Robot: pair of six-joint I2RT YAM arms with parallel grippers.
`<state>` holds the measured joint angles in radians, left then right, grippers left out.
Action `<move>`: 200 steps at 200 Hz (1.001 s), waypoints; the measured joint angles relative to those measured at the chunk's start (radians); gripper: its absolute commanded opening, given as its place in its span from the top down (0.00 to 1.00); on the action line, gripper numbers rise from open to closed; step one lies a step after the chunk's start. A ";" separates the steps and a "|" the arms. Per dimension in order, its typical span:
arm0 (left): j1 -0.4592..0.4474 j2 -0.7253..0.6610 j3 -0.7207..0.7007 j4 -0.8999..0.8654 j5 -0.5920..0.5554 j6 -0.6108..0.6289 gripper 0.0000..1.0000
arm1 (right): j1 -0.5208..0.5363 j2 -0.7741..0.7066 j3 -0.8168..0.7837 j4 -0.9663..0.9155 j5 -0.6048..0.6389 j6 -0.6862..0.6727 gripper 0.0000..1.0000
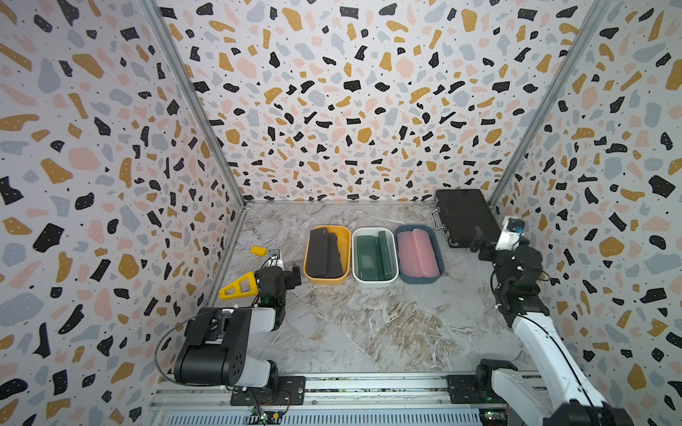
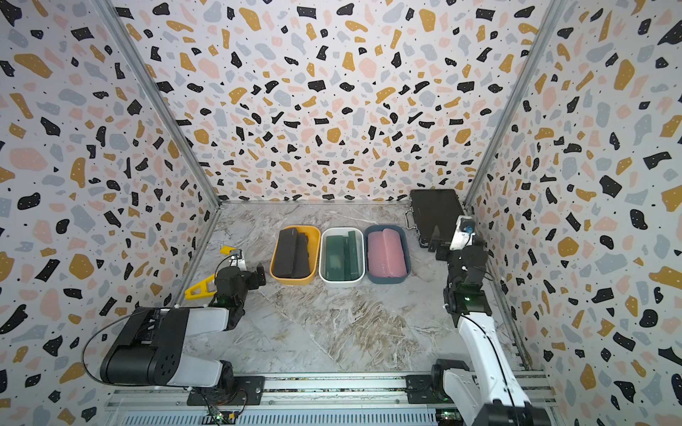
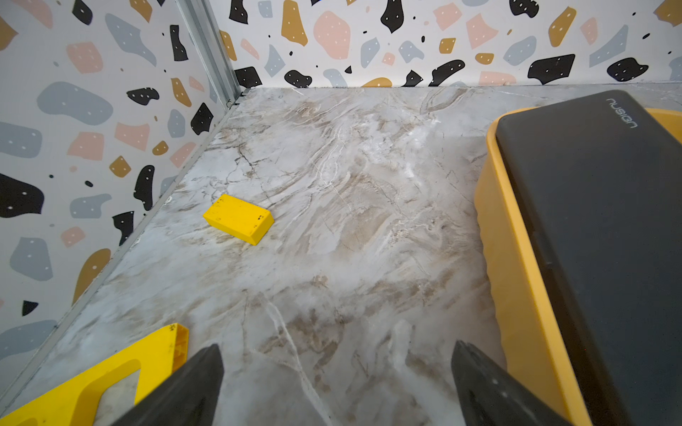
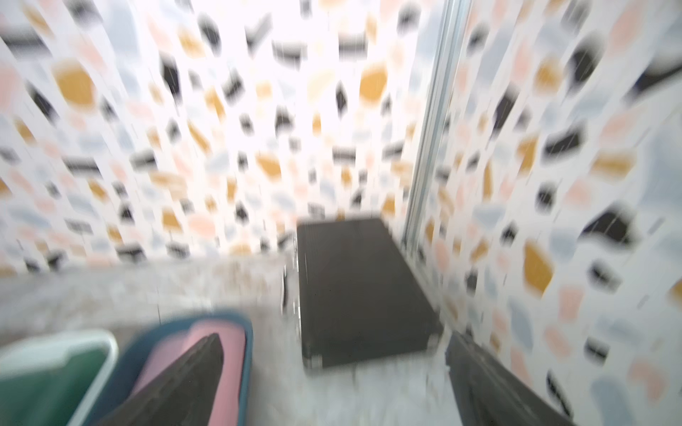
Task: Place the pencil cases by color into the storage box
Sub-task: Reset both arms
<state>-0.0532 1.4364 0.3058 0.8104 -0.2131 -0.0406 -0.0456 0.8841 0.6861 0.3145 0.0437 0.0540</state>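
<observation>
Three storage boxes stand side by side in both top views. The yellow box (image 1: pixel 346 239) holds black pencil cases (image 1: pixel 323 254), the white box (image 1: pixel 373 283) holds dark green ones (image 1: pixel 371 254), and the blue box (image 1: pixel 437 254) holds pink ones (image 1: pixel 417 252). My left gripper (image 1: pixel 286 274) (image 3: pixel 337 346) hangs open and empty over the bare table just left of the yellow box (image 3: pixel 516 295). My right gripper (image 1: pixel 481 245) (image 4: pixel 334 335) is open and empty at the front right corner of the briefcase. The right wrist view is smeared.
A large black briefcase (image 1: pixel 465 215) (image 4: pixel 354 287) lies in the back right corner. A yellow block (image 1: pixel 258 251) (image 3: pixel 238 218) and a yellow triangular bracket (image 1: pixel 238 286) (image 3: pixel 110 376) lie by the left wall. Patterned walls close three sides, and a rail (image 1: pixel 369 385) runs along the front.
</observation>
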 measured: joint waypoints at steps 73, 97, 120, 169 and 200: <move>0.000 0.000 0.000 0.000 0.000 0.000 0.00 | 0.000 0.290 -0.364 0.046 0.006 0.060 0.00; 0.000 0.000 0.000 0.000 0.000 0.000 0.00 | 0.000 0.320 -0.367 0.113 0.028 0.054 0.00; 0.000 0.000 0.000 0.000 0.000 0.000 0.00 | 0.000 0.431 -0.326 0.241 0.036 0.049 0.00; 0.000 0.000 0.000 0.000 0.000 0.000 0.00 | 0.000 0.639 -0.343 0.468 -0.001 0.023 0.00; 0.000 0.000 0.000 0.000 0.001 0.000 0.00 | 0.000 0.641 -0.347 0.517 -0.007 0.016 0.00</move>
<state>-0.0532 1.4364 0.3058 0.8108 -0.2123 -0.0406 -0.0456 1.5249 0.3389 0.8310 0.0364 0.0700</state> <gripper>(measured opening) 0.999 0.996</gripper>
